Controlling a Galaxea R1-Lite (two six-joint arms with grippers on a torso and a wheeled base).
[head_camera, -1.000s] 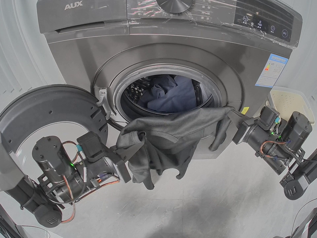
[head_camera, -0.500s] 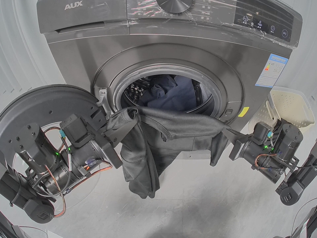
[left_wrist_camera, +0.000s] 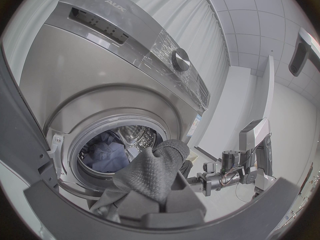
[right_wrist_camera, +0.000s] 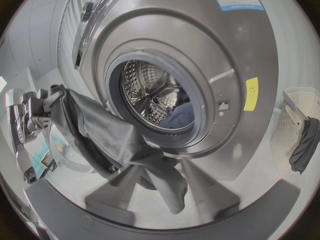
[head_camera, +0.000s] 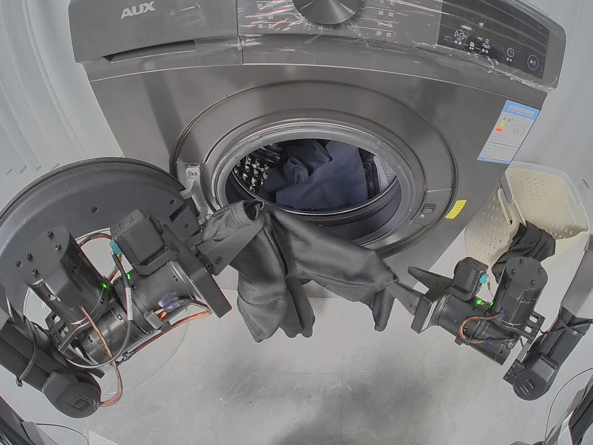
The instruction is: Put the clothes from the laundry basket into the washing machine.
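— What stands in front?
— The washing machine (head_camera: pixel 154 112), with its round door (head_camera: pixel 80 193) swung wide open on the left.
— And the clothes?
— A dark grey garment (head_camera: pixel 309 254) hangs outside, strung across below the opening between the two arms. The laundry basket (head_camera: pixel 556 199) stands right of the machine, a dark cloth (head_camera: pixel 531 242) draped over its rim. Blue clothes (head_camera: pixel 327 183) lie in the drum.
— The grippers?
— The left gripper (head_camera: pixel 217 242) is clamped on one bunched end. The right gripper (head_camera: pixel 412 284) has its fingers spread, with the other end lying between them.
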